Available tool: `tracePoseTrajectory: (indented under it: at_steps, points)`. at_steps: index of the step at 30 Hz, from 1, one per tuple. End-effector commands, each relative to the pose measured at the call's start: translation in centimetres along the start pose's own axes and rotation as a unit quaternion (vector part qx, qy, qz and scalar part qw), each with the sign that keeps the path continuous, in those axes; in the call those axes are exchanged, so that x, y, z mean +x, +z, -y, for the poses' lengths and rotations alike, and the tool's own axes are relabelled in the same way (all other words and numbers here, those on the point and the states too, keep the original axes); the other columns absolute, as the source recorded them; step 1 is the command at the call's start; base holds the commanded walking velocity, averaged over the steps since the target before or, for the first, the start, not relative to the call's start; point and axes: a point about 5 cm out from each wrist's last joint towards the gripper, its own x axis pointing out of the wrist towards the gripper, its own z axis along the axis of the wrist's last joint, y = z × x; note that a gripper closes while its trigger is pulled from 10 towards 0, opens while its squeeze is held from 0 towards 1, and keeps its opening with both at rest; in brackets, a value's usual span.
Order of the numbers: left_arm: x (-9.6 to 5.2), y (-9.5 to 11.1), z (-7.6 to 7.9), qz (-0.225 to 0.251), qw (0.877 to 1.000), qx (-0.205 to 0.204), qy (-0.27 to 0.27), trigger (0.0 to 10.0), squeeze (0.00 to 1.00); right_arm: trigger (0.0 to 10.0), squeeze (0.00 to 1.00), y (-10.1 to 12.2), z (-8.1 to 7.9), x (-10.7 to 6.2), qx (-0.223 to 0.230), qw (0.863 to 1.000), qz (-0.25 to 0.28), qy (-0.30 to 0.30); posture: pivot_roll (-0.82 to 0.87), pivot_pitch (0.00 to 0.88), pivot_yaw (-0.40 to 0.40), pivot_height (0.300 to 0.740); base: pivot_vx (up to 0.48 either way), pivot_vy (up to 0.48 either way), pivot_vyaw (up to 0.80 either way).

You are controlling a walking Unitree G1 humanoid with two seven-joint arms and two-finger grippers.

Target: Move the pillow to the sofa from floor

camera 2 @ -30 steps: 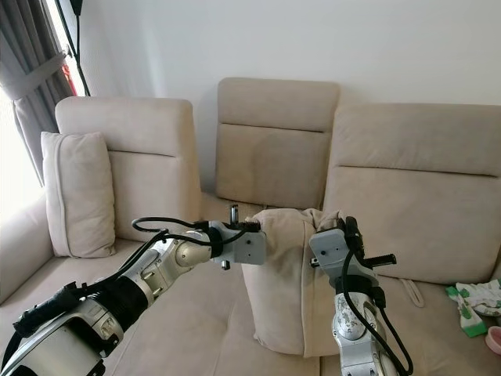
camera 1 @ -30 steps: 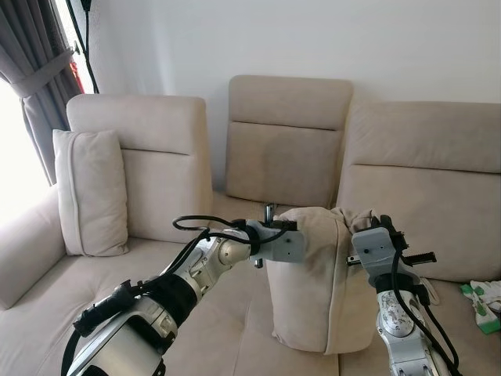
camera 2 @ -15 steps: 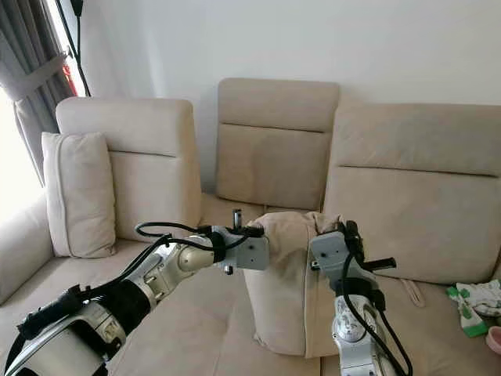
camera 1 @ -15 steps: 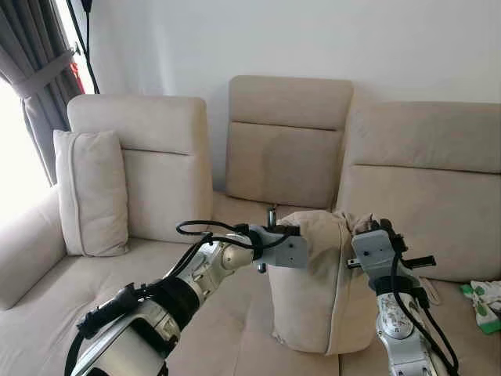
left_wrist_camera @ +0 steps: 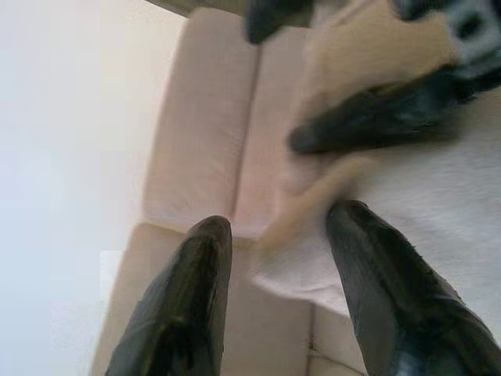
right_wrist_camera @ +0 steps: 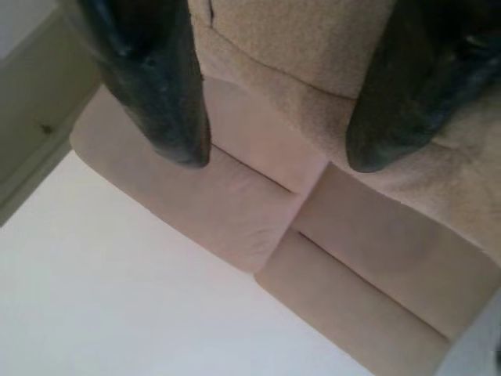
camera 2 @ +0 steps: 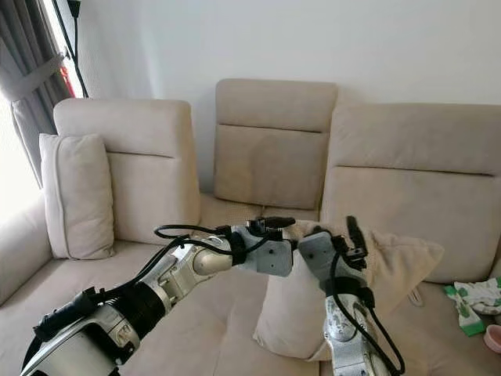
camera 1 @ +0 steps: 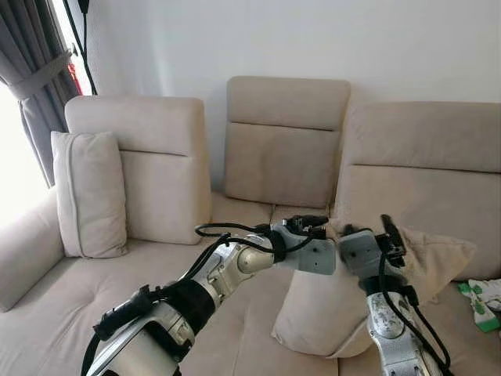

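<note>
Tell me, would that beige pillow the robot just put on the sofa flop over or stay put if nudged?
Probably floppy: the pillow sags against the sofa backrest, one corner drooping sideways. It looks light for its bulk, since it lies below the left gripper and right gripper with both open. A nudge would likely slump it further rather than roll it.

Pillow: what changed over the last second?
The pillow went from standing upright between the two grippers to tipped over rightward, now lying slanted on the sofa seat. The left gripper and right gripper have opened and let go. The other cushion stayed put.
</note>
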Motion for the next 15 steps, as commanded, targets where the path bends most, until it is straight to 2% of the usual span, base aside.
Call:
tracePoseTrajectory:
  at_steps: [1,3,7,11,15]
  points:
    - [-0.1,0.2,-0.9,0.006,1.000,-0.001,0.021,10.0,0.00,10.0,0.00,-1.1,-0.3,-0.1,-0.012,0.999,-0.029,0.008,-0.17,0.000,0.071,0.740,0.000,0.000,0.00]
    - [-0.1,0.1,-1.0,0.007,1.000,0.000,0.028,10.0,0.00,10.0,0.00,-1.8,-0.8,-0.3,-0.020,0.998,-0.050,0.023,-0.17,0.000,0.071,0.740,0.000,0.000,0.00]
    - [-0.3,0.1,-1.4,0.007,0.999,0.001,0.044,10.0,0.00,10.0,0.00,-4.6,-1.8,-1.0,-0.030,0.988,-0.138,0.059,-0.16,0.000,0.067,0.740,0.000,0.000,0.00]
    - [-0.3,0.0,-1.6,0.006,0.999,0.001,0.053,10.0,0.00,10.0,0.00,-5.4,-1.7,-1.1,-0.036,0.984,-0.163,0.058,-0.16,0.000,0.066,0.740,0.000,0.000,0.00]
    - [-0.4,-0.1,-2.4,0.003,0.997,0.003,0.080,10.0,0.00,10.0,0.00,-6.3,-0.8,-0.7,-0.024,0.981,-0.186,0.044,-0.16,0.000,0.066,0.740,0.000,0.000,0.00]
